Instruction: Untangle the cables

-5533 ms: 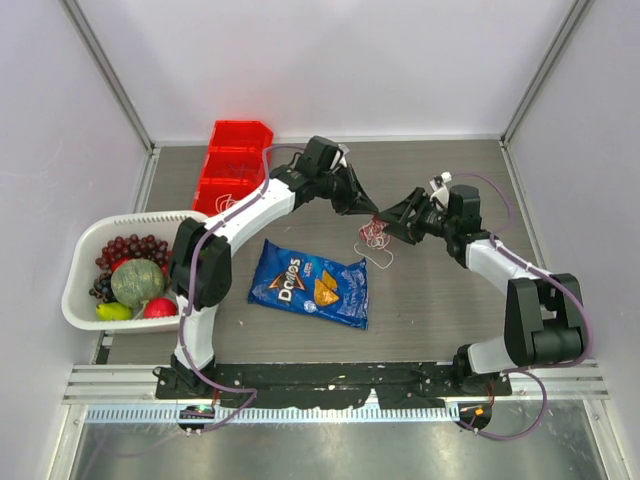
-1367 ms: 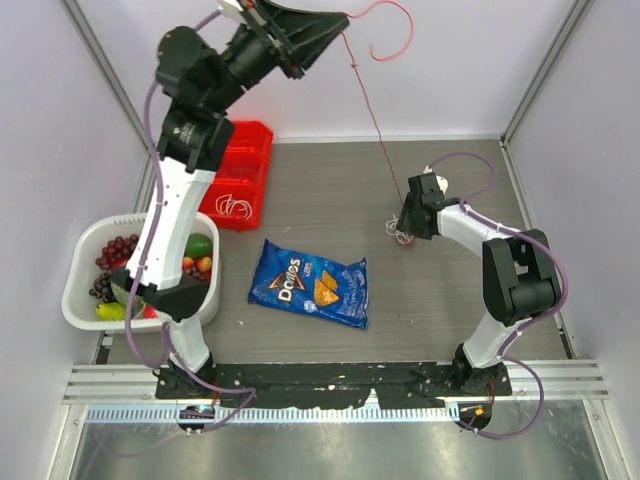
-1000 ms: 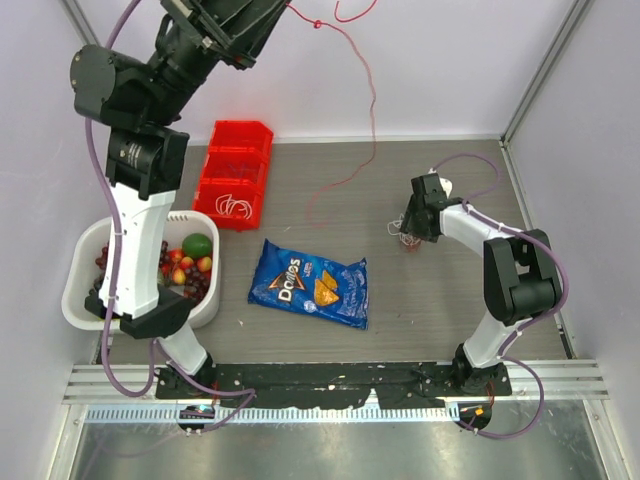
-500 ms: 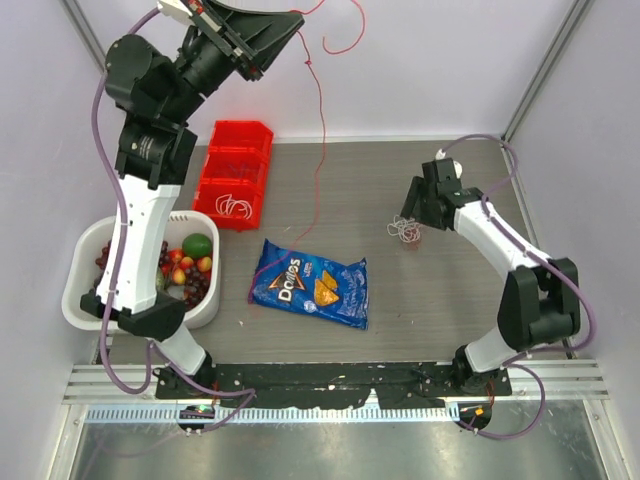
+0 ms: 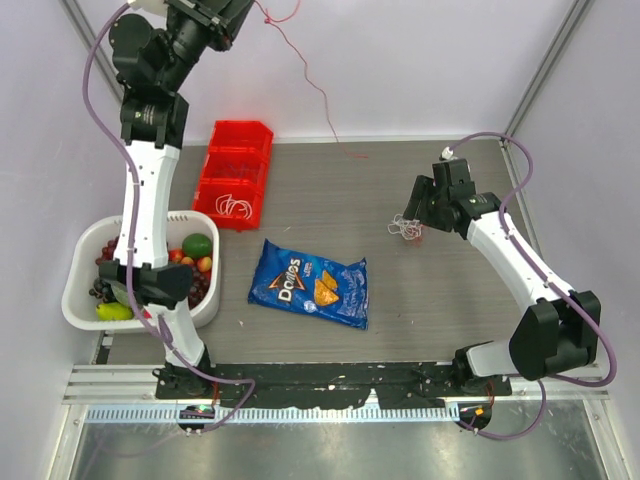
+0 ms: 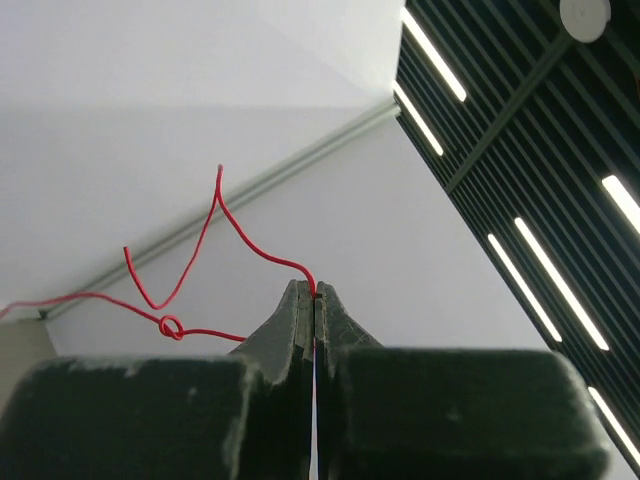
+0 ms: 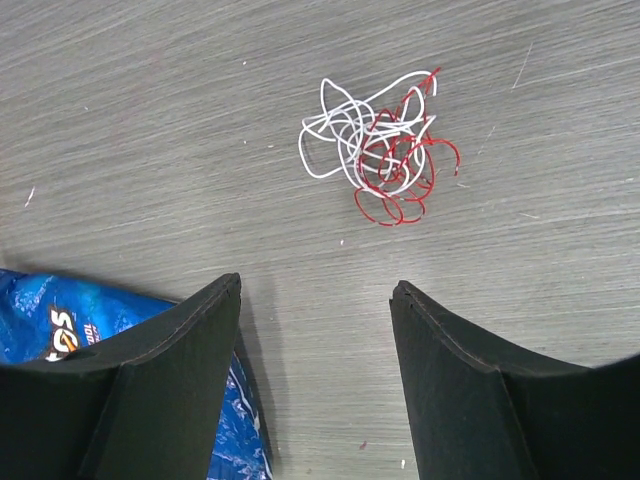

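1. Tightly pinched, the left end effector (image 6: 315,297) grips one red cable (image 6: 255,250) high above the far edge of the counter (image 5: 470,300).
2. That cable hangs down toward the far edge.
3. The right end effector (image 7: 315,290) is spread wide, holding nothing.
4. Just past it, the tangled red and white cables (image 7: 375,155) lie right of the middle.

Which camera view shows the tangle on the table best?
The right wrist view: the tangle is seen close, its white and red loops distinct. In the top view the tangle is only a small blot. The left wrist view misses it.
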Tool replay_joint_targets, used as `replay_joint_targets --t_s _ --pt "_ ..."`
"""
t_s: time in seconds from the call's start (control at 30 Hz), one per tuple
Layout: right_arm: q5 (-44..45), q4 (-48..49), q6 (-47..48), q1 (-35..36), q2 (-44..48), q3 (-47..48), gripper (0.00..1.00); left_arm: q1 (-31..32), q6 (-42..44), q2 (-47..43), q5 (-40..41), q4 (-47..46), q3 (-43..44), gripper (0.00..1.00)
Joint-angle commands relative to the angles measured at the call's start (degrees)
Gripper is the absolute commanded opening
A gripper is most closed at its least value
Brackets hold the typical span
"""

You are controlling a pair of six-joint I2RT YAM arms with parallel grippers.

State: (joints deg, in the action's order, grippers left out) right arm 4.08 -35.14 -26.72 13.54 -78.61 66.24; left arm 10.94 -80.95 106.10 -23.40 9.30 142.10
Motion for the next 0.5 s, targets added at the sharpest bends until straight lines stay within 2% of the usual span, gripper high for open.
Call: replay_joint_targets --t_s 0.0,0.13,0.27,0.37,0.47 --pt "-0.6 -0.8 1.3 0.2 2.5 0.8 0.67 -4.8 -1.3 5.4 3.7 -8.9 1.5 0.00" --pt "-0.8 -1.0 1.6 0.2 2.7 0.5 0.66 -9.2 4.2 11.8 7.0 -11.7 4.1 0.00" --pt "-0.8 -1.0 1.8 0.0 2.6 -0.3 0.67 -13.9 0.1 18.6 5.7 -21.2 -2.0 0.00" --pt "-2.2 -1.5 1.6 -0.6 1.3 -0.1 0.67 -15.9 1.7 23.7 3.4 -17.4 1.3 0.00" --pt "-2.7 -3.0 2.0 -0.7 0.4 0.9 0.66 -17.2 5.6 24.1 4.0 -14.8 2.0 0.00"
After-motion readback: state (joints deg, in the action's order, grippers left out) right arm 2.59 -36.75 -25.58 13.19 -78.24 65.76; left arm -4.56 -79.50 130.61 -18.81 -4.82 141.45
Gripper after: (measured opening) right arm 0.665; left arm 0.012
